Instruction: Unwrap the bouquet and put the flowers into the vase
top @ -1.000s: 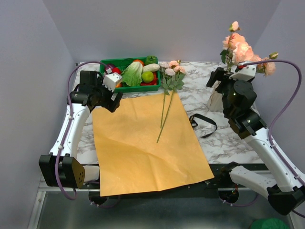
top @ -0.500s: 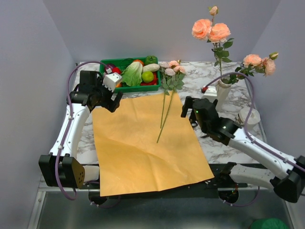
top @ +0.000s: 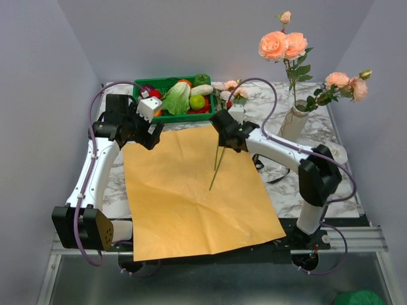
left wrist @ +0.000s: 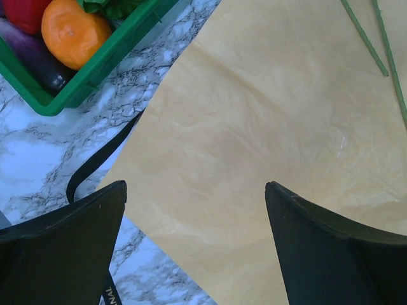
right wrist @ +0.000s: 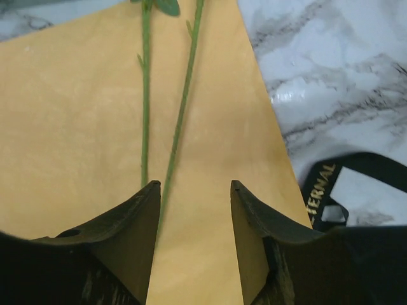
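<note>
**Orange paper open: pick-up of the loose roses**

1. Wrapping. The orange paper sheet (top: pixel 191 197) lies flat and unfolded on the white marbled counter (top: pixel 286 190), with its near edge over the counter's front. The thin black ribbon (right wrist: pixel 318 189) lies loose on the counter just beside the sheet's right edge. The unwrapping step is judged complete.

2. Right arm. The right fingers (right wrist: pixel 137 222) hang low over the sheet's far half. They stand partly apart and are not pinching anything. One of the two long thin green stems (top: pixel 217 162) runs into the gap between them. The other stem ends at the tip of one finger.

3. Left arm. The left fingers (left wrist: pixel 70 241) are spread wide and hold nothing. They hover over the sheet's far left corner, near the green plastic tray of toy vegetables (top: pixel 181 117).

4. Flowers. The small peach-pink rose heads (top: pixel 230 89) of these two stems lie beyond the sheet's far edge. Several larger peach roses (top: pixel 280 44) already stand in the cream-white ribbed vase (top: pixel 291 124) at the far right.

5. Step in hand: transfer of the last flowers. The next move calls for a firm pinch on the stem. A lift follows, then a swing that points the cut end down into the narrow mouth.
</note>
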Controlling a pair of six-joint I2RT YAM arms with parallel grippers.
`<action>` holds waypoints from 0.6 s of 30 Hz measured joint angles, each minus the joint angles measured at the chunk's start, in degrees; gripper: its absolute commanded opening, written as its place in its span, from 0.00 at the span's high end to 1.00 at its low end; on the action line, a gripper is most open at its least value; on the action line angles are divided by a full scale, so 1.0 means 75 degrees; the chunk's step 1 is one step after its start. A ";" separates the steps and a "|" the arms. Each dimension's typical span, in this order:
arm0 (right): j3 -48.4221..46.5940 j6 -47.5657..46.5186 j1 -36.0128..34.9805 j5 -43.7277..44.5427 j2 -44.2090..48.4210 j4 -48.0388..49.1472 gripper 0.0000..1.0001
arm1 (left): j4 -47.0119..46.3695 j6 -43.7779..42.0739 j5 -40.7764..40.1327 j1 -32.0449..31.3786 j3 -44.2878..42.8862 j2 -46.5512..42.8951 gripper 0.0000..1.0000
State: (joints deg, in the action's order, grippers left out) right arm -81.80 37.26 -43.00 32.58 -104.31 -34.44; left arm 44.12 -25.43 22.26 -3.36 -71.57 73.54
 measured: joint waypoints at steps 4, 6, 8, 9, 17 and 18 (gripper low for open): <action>-0.1212 -0.0184 0.0568 -0.0527 -0.1125 -0.0312 0.41 | 0.0061 -0.0017 0.0119 0.0003 0.0003 0.0000 0.01; -0.1588 -0.0239 0.0796 -0.0705 -0.1495 -0.0493 0.43 | 0.0076 -0.0020 0.0134 0.0006 0.0003 0.0000 0.01; -0.1926 -0.0242 0.0997 -0.0874 -0.1818 -0.0694 0.45 | 0.0082 -0.0029 0.0140 0.0006 0.0003 0.0000 0.01; -0.2075 -0.0236 0.1061 -0.0944 -0.1955 -0.0781 0.45 | 0.0085 -0.0038 0.0154 0.0003 0.0003 0.0000 0.01; -0.3421 -0.0239 0.1198 -0.1207 -0.3171 -0.1419 0.45 | 0.0166 -0.0157 0.0271 0.0003 0.0026 -0.0003 0.01; -0.3494 -0.0236 0.1198 -0.1253 -0.3270 -0.1478 0.45 | 0.0187 -0.0169 0.0271 0.0003 0.0032 -0.0003 0.01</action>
State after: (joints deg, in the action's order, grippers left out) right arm -108.01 35.48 -34.02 23.18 -128.84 -45.52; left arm 45.52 -26.70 24.29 -3.33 -71.33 73.52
